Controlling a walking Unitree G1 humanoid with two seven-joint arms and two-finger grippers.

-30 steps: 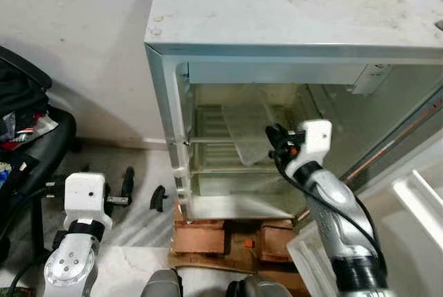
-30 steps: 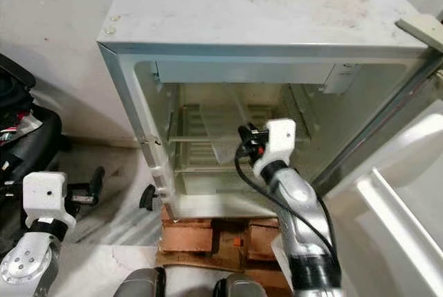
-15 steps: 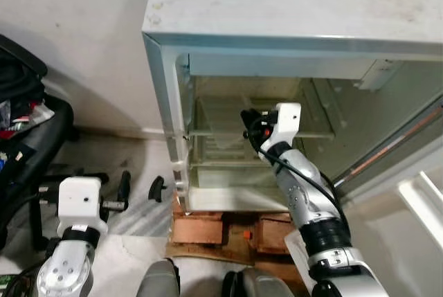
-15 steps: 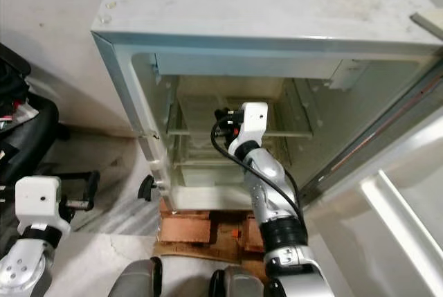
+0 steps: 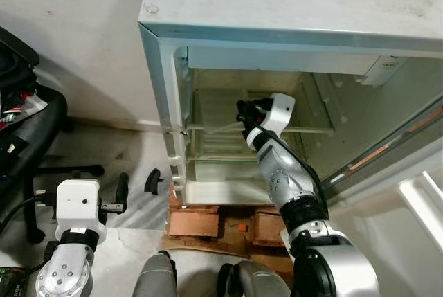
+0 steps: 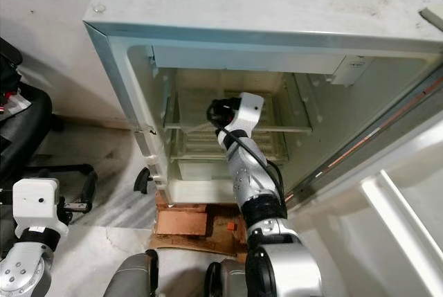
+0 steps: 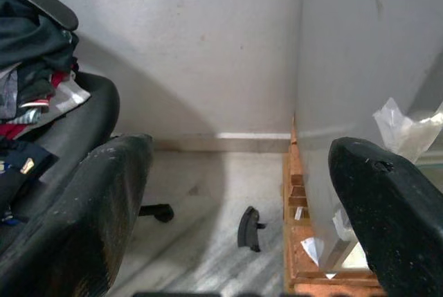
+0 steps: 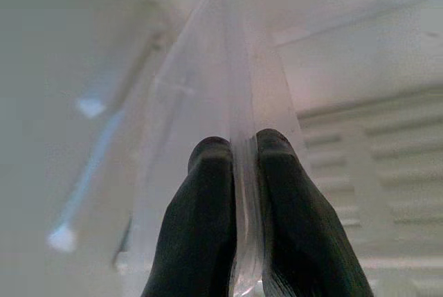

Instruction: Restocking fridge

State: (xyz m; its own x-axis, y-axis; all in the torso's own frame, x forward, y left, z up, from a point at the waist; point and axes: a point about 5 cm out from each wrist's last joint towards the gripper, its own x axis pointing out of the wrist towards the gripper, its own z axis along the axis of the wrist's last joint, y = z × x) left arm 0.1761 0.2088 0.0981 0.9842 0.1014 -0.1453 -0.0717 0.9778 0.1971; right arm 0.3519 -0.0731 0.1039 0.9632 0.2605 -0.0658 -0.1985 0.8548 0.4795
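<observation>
1. Right gripper (image 8: 234, 165) – black fingers pinching a clear thin plastic sheet (image 8: 208, 68), inside the open white fridge (image 5: 291, 6), at shelf level.
2. Left gripper (image 7: 235, 193) – fingers spread, low beside the fridge, above the floor.

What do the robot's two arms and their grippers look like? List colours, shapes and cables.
Both arms are silver metal with rounded segments. Each wrist carries a boxy white housing. A black cable loops along the right arm. The left gripper and the right gripper each have two long, rounded black fingers.
</observation>
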